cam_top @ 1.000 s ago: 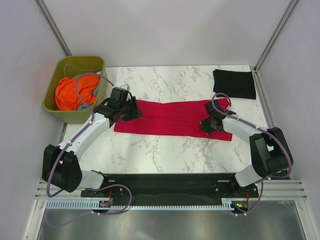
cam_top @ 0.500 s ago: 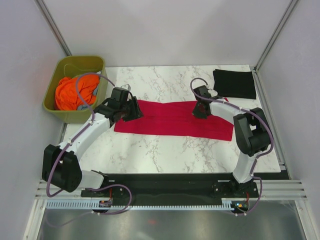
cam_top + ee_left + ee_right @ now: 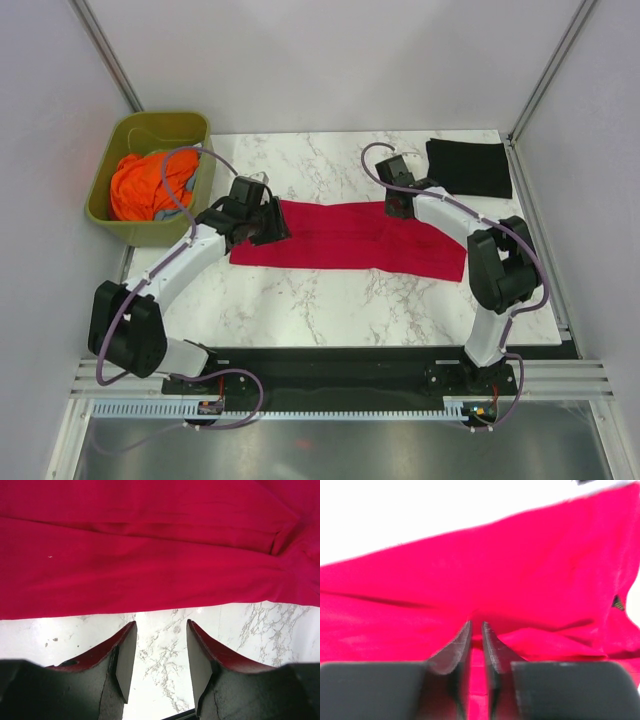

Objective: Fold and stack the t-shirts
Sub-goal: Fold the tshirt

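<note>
Top view bright, even, sharp, only faint soft shadows. Right wrist view blurry, desk [image 3: 420, 505] blown out white, fingers [image 3: 452, 655] out of focus. Left wrist view crisp, mild glare on desk

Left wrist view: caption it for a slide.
Open left pincer over the marble tabletop, just short of the red t-shirt.

The counter [image 3: 330, 300] carries 2 t-shirts: 1 crimson red t-shirt [image 3: 340, 240] and 1 black t-shirt [image 3: 468, 167]. Beside its far left corner is 1 olive-green tub [image 3: 150, 128] holding 1 orange cloth [image 3: 135, 190]. There are 2 claws: left claw [image 3: 160, 630], right claw [image 3: 476, 627].
</note>
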